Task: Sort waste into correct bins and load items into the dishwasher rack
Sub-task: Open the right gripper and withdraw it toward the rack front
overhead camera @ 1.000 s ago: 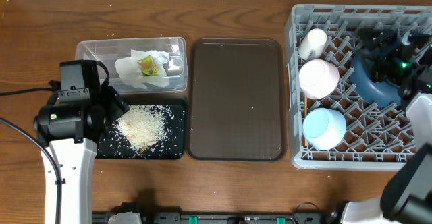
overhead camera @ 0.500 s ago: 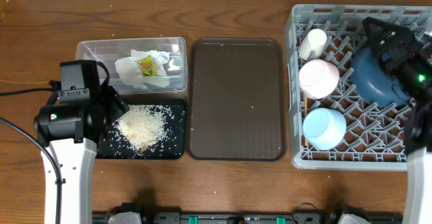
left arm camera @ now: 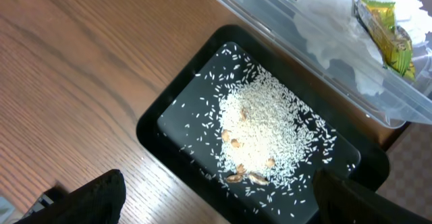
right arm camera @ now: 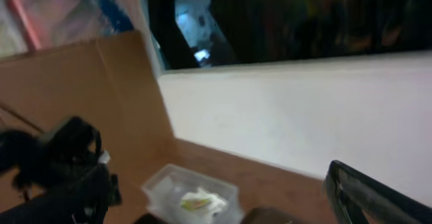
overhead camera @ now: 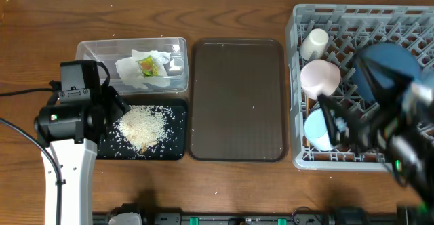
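- Over the table, from above: the dishwasher rack [overhead camera: 296, 83] on the right holds the white cup [overhead camera: 314, 43], the pinkish-cream bowl [overhead camera: 320, 78], the light-blue bowl [overhead camera: 313, 131] and the blue bowl [overhead camera: 386, 72].
- The right gripper [overhead camera: 333, 122], which hung over the blue bowl at the rack's back half a second ago, has swung to the rack's front. It is smeared with motion across the light-blue bowl, and the blue bowl now shows more fully.
- The left gripper [overhead camera: 114, 106] has not stirred from the left end of the black tray [overhead camera: 175, 150].
- The clear container [overhead camera: 88, 49] keeps the napkin [overhead camera: 132, 72] and the wrapper [overhead camera: 147, 65]. The brown serving tray [overhead camera: 237, 99] lies between the bins and the rack.
- Left wrist: the fingers stand wide apart, holding nothing, above the rice [left arm camera: 266, 126] piled in the black tray. The container with the wrapper sits just behind it.
- Right wrist: the fingers are spread to either edge, empty. The camera looks across at a white wall, with the container small and far off.
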`<state>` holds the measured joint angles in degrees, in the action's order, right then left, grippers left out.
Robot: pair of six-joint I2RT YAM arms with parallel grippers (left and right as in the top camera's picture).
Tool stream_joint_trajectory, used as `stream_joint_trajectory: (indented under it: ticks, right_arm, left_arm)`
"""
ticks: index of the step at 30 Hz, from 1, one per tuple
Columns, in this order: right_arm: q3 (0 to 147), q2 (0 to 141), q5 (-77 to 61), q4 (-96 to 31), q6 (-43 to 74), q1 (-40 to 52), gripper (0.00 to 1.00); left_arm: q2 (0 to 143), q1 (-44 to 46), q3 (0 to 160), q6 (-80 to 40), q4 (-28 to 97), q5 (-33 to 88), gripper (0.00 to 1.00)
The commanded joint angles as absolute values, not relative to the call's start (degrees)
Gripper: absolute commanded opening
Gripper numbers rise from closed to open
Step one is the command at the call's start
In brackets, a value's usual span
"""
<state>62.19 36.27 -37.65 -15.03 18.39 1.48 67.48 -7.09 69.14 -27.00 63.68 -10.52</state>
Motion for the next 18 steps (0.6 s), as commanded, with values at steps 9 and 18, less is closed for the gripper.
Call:
stream_joint_trajectory:
  ticks: [9, 18]
  right_arm:
    - [53.12, 17.54, -15.20, -18.02, 8.49, 5.58, 0.99]
    - [33.26, 5.08, -7.38, -1.10, 8.49, 6.92, 0.99]
  left_arm:
    - [67.35, -7.38, 70.30, -27.09, 63.86, -11.20, 0.91]
    - [67.35, -7.38, 70.30, -27.09, 63.86, -11.20, 0.91]
